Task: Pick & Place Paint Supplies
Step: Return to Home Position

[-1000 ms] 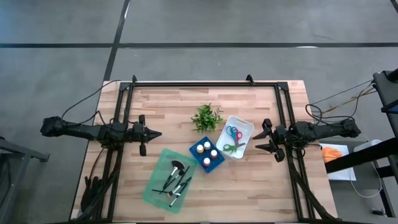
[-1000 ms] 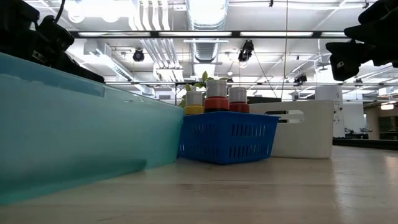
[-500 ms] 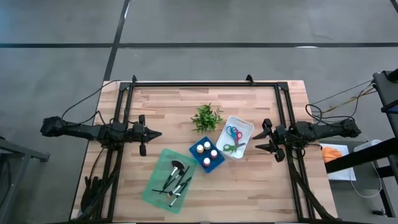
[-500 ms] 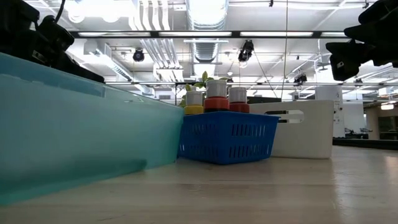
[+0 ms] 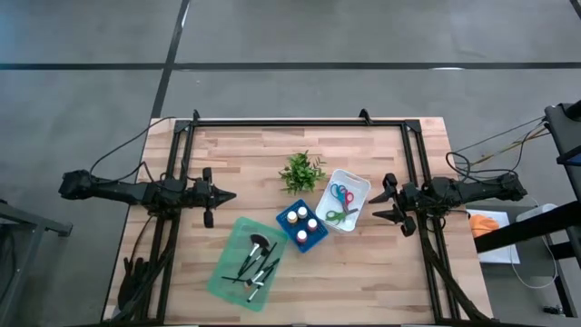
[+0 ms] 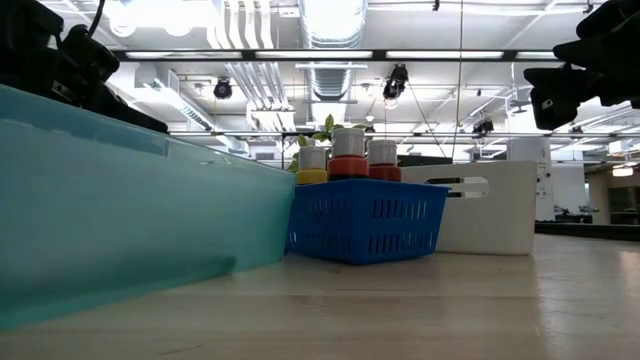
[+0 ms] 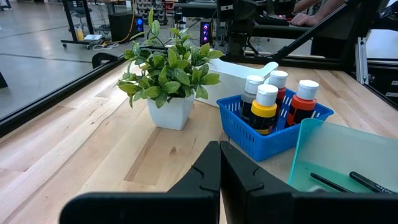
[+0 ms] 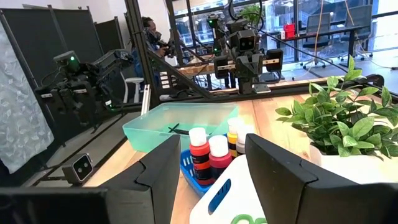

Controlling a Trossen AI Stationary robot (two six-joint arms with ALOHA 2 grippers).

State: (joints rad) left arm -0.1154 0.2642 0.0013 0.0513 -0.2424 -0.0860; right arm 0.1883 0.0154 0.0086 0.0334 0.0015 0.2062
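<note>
Unmoved; scissors clear of R gripper

Dark brushes in green bin, paint bottles in blue basket, scissors in white bin

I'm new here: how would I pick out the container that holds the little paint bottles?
Look at the wooden table, where three containers sit in a diagonal row. It is the middle one, between the green bin and the white bin. The blue basket alone has slotted walls and upright capped bottles.
</note>
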